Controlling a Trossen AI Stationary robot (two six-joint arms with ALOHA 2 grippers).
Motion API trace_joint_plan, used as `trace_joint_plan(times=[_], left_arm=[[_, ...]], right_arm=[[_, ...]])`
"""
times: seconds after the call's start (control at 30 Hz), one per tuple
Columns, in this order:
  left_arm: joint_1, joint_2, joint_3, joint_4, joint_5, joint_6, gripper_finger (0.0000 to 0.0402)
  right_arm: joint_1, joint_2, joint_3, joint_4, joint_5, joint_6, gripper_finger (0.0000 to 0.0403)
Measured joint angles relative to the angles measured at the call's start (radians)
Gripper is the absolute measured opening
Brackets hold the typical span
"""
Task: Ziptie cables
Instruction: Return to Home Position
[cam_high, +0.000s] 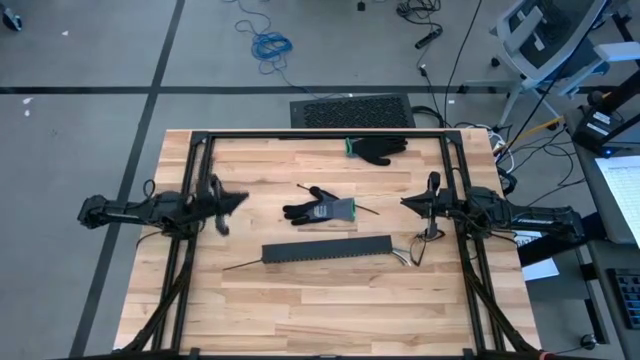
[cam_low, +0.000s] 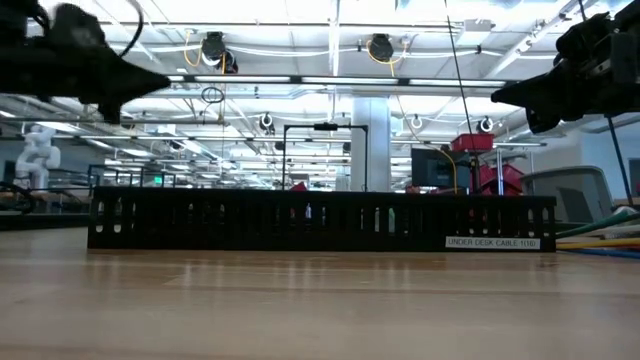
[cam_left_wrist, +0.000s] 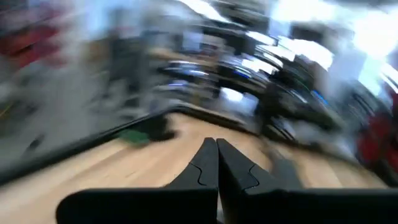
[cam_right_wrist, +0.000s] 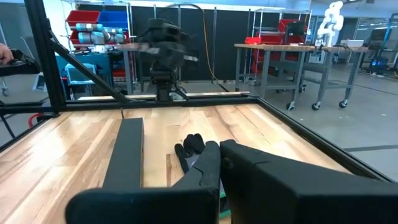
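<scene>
The cables (cam_high: 408, 256), likely light and bendy, hide in the long black cable duct (cam_high: 326, 250) on the surface (cam_high: 300, 310), only their ends poking out for a gentle pinch, while the left hand (cam_left_wrist: 217, 144) and right hand (cam_right_wrist: 220, 148), raised at each side, are pressed together, empty.

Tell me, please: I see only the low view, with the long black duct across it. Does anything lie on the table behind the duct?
Observer: Yes. The high view shows a black glove beyond the duct, near the table's middle, and a second glove by the far edge.
Operator: Do the grippers hold anything?
Observer: No. Each wrist view shows its fingers shut on nothing: left gripper, right gripper.
Operator: Does something come out of the duct's left end?
Observer: Yes. In the high view a thin dark strand runs out there, along the table.
</scene>
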Motion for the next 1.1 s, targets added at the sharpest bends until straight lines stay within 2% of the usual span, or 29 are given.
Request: trace_joint_plan(times=[0.13,0.2,0.33,0.63,1.1], left_arm=[[0.000,0.000,0.000,-0.003,0.364,0.317,0.0000],[0.000,0.000,0.000,-0.068,0.494,0.381,0.0000],[0.012,0.000,0.000,-0.074,0.447,0.405,0.0000],[0.060,0.000,0.000,-0.074,0.446,0.372,0.0000],[0.062,0.000,0.000,-0.073,0.444,0.369,0.0000]], right_arm=[[0.000,0.000,0.000,0.000,0.000,0.000,0.0000],[0.000,0.000,0.000,0.000,0.000,0.000,0.0000],[0.000,0.000,0.000,0.000,0.000,0.000,0.0000],[0.001,0.000,0.000,0.000,0.000,0.000,0.0000],[0.000,0.000,0.000,0.000,0.000,0.000,0.0000]])
